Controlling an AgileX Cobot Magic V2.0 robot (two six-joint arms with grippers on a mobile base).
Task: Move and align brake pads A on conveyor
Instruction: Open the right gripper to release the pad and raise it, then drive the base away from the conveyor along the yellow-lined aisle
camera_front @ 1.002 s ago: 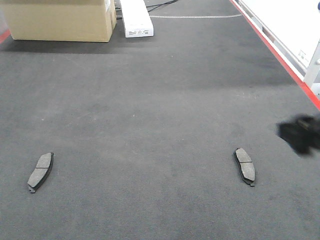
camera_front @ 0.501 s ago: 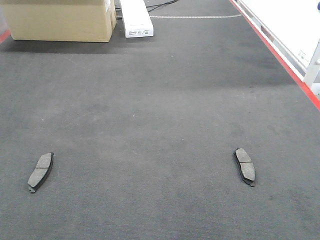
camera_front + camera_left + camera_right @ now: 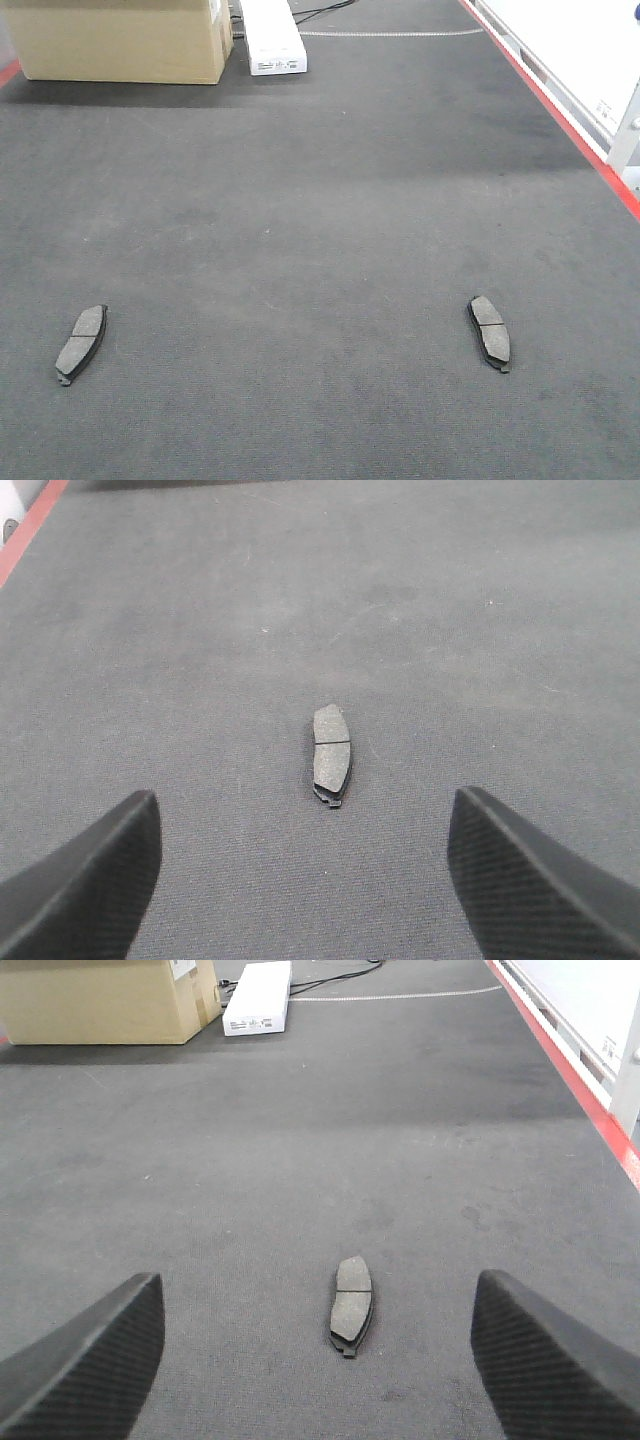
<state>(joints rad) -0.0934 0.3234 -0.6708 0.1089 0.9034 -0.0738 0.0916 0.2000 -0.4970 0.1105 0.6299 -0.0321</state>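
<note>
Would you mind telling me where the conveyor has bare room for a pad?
Bare conveyor lies between the left brake pad and the right brake pad, and beyond them. Only the far end is crowded: cardboard box, white box.

This looks like a factory line or industrial workshop. A wide charcoal conveyor (image 3: 320, 200) with a felt-like belt and a red metal edge (image 3: 560, 115) fills every view. Car brake pads (image 3: 490, 333) lie on it. At its far end sit a cardboard carton (image 3: 120, 40) and a white box (image 3: 272, 35) with cables (image 3: 318, 13).
</note>
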